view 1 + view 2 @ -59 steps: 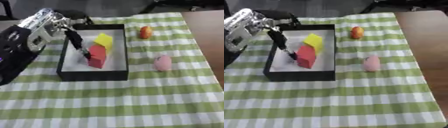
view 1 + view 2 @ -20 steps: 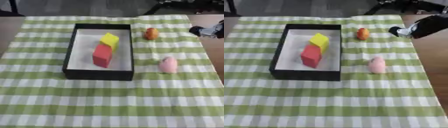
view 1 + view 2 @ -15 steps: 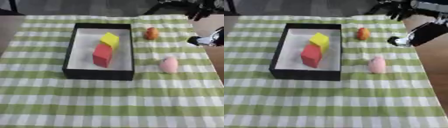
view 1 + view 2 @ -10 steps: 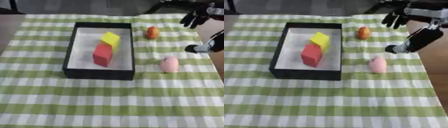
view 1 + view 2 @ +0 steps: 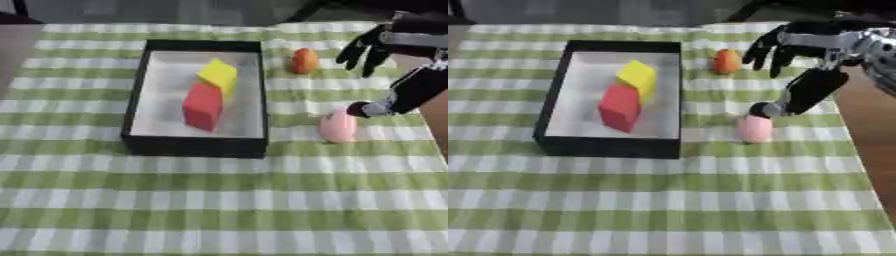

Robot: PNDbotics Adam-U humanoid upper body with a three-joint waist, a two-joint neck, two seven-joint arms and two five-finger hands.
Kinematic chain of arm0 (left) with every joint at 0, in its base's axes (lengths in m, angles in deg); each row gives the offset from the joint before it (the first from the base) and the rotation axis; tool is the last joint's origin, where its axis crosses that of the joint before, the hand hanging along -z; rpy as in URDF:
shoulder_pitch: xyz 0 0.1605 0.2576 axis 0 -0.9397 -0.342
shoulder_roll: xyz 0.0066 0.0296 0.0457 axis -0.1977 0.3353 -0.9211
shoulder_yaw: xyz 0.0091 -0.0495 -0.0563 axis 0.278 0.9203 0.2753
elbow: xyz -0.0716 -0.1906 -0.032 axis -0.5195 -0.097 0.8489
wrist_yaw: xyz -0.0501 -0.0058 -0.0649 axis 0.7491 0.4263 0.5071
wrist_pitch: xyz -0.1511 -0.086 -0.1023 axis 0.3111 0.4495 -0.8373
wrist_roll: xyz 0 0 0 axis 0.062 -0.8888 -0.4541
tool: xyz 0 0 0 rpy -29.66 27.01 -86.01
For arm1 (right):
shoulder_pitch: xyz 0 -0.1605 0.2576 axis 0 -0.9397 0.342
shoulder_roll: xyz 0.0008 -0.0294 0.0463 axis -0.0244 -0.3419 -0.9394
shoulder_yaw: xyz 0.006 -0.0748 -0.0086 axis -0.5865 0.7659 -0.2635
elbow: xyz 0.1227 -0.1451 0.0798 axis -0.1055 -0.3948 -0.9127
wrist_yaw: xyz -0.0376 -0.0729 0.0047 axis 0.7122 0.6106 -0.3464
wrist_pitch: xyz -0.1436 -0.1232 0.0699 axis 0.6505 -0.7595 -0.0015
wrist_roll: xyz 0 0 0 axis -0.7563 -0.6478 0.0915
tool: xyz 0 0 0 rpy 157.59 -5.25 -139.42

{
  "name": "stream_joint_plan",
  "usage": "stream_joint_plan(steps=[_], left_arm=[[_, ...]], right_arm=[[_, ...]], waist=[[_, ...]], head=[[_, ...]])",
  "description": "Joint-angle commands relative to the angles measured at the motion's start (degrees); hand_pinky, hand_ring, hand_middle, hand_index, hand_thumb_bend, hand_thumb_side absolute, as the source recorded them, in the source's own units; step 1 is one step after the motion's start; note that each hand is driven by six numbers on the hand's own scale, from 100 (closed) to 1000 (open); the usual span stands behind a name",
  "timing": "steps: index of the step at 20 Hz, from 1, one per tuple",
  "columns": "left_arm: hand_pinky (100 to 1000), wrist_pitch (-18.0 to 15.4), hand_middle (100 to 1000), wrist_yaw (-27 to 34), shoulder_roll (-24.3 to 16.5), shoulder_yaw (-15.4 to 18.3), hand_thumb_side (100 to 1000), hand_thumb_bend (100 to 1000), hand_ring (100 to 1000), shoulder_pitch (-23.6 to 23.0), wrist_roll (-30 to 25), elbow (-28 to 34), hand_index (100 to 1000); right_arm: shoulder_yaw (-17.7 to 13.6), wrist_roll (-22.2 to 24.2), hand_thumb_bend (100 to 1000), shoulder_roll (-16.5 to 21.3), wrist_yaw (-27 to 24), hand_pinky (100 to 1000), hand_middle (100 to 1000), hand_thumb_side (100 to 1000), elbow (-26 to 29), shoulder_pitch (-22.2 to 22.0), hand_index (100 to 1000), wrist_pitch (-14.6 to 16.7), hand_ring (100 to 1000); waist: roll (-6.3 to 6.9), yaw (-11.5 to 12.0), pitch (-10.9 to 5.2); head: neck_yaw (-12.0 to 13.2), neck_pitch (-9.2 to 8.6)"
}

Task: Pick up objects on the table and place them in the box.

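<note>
A black box [image 5: 193, 145] with a white floor sits left of centre on the green checked cloth. Inside it lie a red block [image 5: 203, 105] and a yellow block [image 5: 218, 75]. A pink egg-shaped object [image 5: 755, 129] lies on the cloth right of the box. An orange rounded object [image 5: 727, 61] lies farther back. My right hand [image 5: 802, 47] hovers open above the cloth to the right of both, fingers spread and pointing down; its thumb tip is just above the pink object. It holds nothing. My left hand is out of sight.
The cloth ends at the right, where bare brown table [image 5: 866, 125] shows. A dark chair base [image 5: 754, 7] stands beyond the table's far edge. Open checked cloth [image 5: 219, 210] stretches in front of the box.
My left arm, earlier over the box, has left the view. My right hand has come in from the right and moved left and nearer, down to the pink object.
</note>
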Motion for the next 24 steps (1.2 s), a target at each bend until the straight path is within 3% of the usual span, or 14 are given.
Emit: stream_joint_plan(steps=[1,14,24], left_arm=[[737,-0.23,804,-0.24,-0.69,0.26,457,585,750,0.8,0.19,0.76,860],[734,-1.32,800,-0.42,0.94,1.05,452,587,746,0.44,1.78,1.32,859],[732,-9.51,801,-0.52,3.28,2.2,421,594,750,-0.67,7.27,2.12,854]], right_arm=[[0.1,-0.84,440,-0.22,2.25,788,711,227,-2.01,1.15,834,0.24,695],[0.9,-0.25,456,-2.53,6.55,799,736,278,-11.21,-2.05,838,3.99,740],[0.19,0.08,459,-3.01,7.61,804,750,284,-15.02,-4.7,855,6.33,752]], waist=[[-0.01,0.19,0.22],[1.03,1.06,1.62],[1.38,1.57,2.1]], head=[[-0.51,0.29],[-0.78,0.29],[-0.93,0.29]])
